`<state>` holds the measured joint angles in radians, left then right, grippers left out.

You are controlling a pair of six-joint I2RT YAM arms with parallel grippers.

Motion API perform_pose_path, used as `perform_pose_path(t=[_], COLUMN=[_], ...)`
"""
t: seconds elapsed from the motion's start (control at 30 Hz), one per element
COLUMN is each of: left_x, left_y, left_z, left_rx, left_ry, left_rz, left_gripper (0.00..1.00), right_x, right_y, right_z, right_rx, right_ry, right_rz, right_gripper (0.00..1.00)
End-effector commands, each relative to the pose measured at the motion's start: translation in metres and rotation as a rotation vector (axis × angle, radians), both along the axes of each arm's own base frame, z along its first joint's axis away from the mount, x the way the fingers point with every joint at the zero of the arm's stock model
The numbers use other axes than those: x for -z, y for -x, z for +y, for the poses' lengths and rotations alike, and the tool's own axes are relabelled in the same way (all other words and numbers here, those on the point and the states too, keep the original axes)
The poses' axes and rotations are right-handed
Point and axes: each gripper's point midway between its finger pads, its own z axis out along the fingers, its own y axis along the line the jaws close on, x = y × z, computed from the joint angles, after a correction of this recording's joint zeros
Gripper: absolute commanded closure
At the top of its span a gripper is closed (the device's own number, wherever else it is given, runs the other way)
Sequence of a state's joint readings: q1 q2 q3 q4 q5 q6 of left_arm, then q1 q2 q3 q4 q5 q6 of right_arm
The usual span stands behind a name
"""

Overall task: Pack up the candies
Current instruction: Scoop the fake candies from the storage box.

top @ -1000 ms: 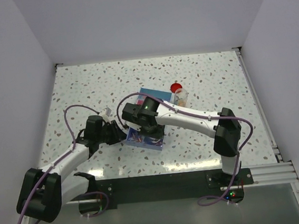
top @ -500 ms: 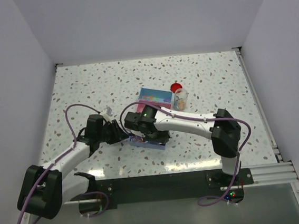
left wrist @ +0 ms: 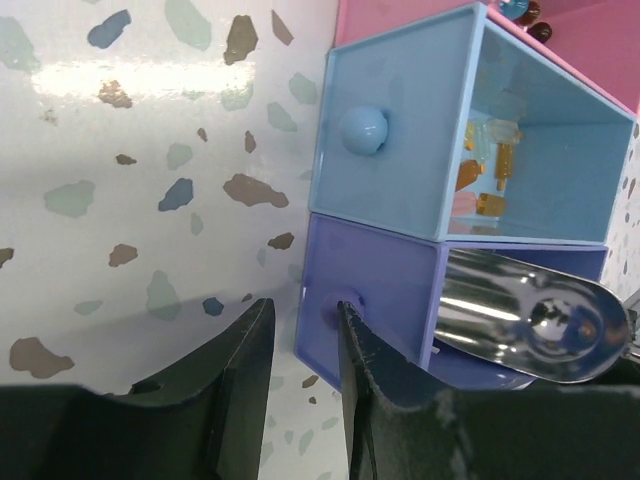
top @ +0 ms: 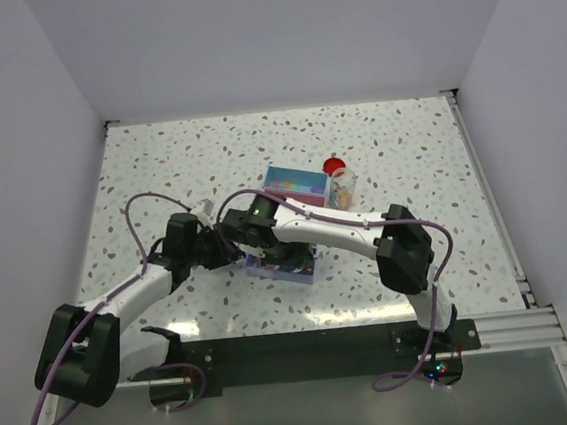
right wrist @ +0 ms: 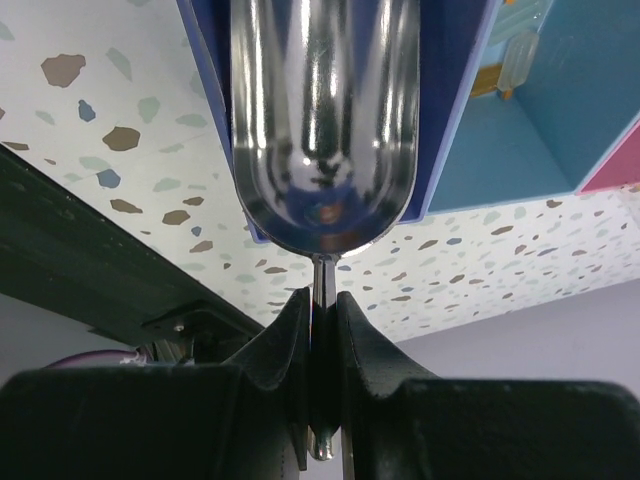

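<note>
Packing looks partly done. A handful of candies (left wrist: 482, 178), orange, pink and clear-wrapped, lie in the blue drawer (left wrist: 400, 120), which stands pulled out. The purple drawer (left wrist: 375, 290) beside it is open too, though the scoop hides its inside. The right fingers (right wrist: 285, 345) pinch the thin handle of a metal scoop (right wrist: 322, 120), whose empty bowl is over that drawer. The left fingers (left wrist: 235, 390) stand partly apart at the purple knob, not closed on it as far as I can see. A jar (top: 342, 187) stands on the surface (left wrist: 150, 150) to the right of the box.

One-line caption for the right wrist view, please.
Right gripper clamps a metal scoop by its handle over the purple box.
</note>
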<state>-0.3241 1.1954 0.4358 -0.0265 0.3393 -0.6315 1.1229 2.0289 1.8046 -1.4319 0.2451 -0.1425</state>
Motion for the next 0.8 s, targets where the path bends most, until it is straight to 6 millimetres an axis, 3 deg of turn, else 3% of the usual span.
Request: perform_pose_path(t=[0.0, 0.37, 0.63, 0.77], left_x=[-0.017, -0.011, -0.01, -0.01], left_y=[-0.01, -0.002, 0.002, 0.003], left_z=[-0.019, -0.028, -0.028, -0.028], left_rx=[0.063, 0.106, 0.119, 0.118], left_ry=[0.041, 0.05, 0.047, 0.047], left_rz=[-0.071, -0.046, -0.037, -0.039], left_gripper=[0.64, 0.65, 0.66, 0.67], right_x=[0.008, 0.032, 0.013, 0.016], right_y=[0.022, 0.01, -0.016, -0.008], right_z=[-0.005, 0.052, 0.086, 0.094], right_rx=[0.006, 0.007, -0.043, -0.022], right_ry=[0.073, -0.203, -0.353, -0.478], right_rz=[0.116, 0.065, -0.064, -0.002], right_gripper=[1.0, 1.0, 1.0, 1.0])
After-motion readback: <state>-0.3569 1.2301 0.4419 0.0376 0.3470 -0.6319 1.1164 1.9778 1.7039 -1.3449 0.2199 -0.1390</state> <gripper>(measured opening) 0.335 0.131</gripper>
